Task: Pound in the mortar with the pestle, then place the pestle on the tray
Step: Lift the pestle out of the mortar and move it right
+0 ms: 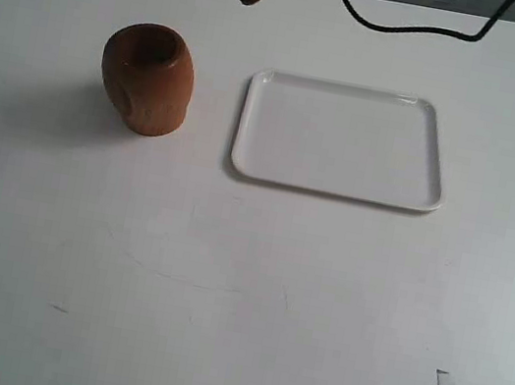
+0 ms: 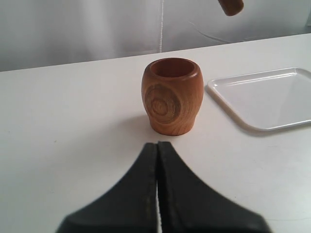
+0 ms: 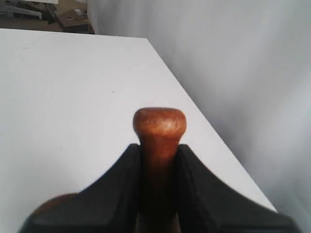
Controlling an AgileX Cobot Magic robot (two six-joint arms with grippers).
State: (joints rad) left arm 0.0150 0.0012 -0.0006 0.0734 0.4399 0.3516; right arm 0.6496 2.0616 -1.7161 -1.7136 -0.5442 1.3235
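Item: mortar [image 1: 147, 78], reddish-brown wood, barrel-shaped, standing upright on the white worktop [image 1: 240, 289] with its round opening upward; ring grain shows on the side facing the left wrist camera. Item: tray [image 1: 333, 188], white, shallow, rectangular with rounded corners, lying flat on the worktop to the right of the mortar in the exterior view, near it but not touching. Item: pestle [image 3: 159, 127], reddish-brown wood, pinched at its narrow neck by the right hand [image 3: 159, 150], the small round knob standing out past the fingertips; in the exterior view its thicker end hangs at the top edge of the frame, slanted down and to the right, beyond the gap between mortar and tray and clear of both. Item: left hand [image 2: 157, 160], black fingers pressed together with nothing between them, aimed toward the mortar and well short of it. Item: black cable [image 1: 407, 24], looping over the far edge of the worktop behind the tray.
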